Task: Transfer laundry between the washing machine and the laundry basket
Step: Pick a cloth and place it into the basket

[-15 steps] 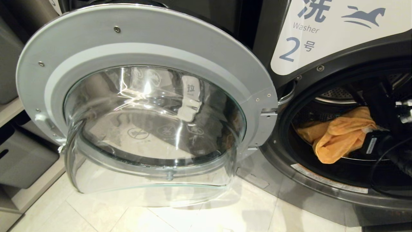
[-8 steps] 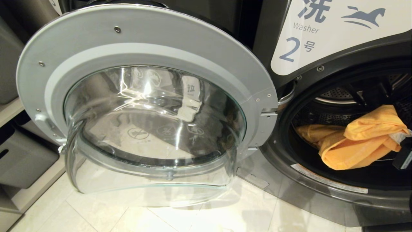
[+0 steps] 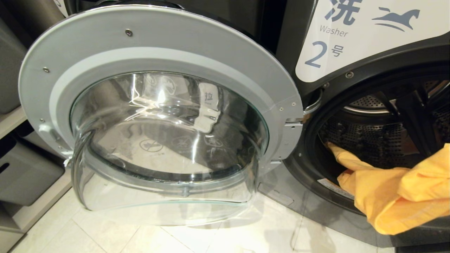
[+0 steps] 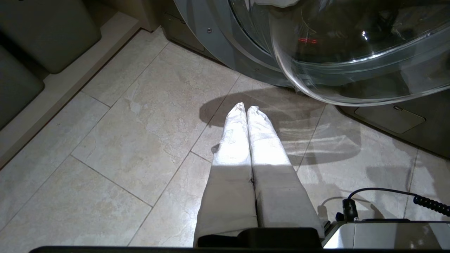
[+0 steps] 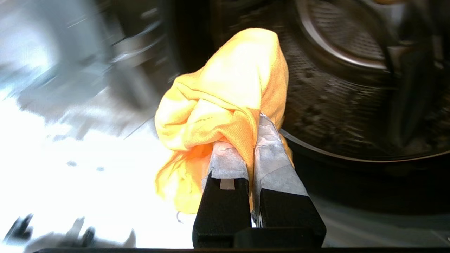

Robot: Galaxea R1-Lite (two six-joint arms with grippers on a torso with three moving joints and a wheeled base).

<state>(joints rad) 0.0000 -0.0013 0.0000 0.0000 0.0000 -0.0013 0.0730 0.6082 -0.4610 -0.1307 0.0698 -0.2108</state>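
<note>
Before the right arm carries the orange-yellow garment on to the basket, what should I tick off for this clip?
1. Right gripper shut on orange-yellow garment: ok.
2. Garment fully out of the drum: not ok, a tail trails over the rim.
3. Washer door swung wide, clear of the opening: ok.
4. Laundry basket located: cannot tell, in no view.
5. Left gripper shut, empty, over the floor tiles: ok.

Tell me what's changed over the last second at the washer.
The right claw, shut on the orange garment, has pulled it from deep in the drum out over the door opening's lip. The washer door stays open; the left claw stays shut above the floor.
</note>
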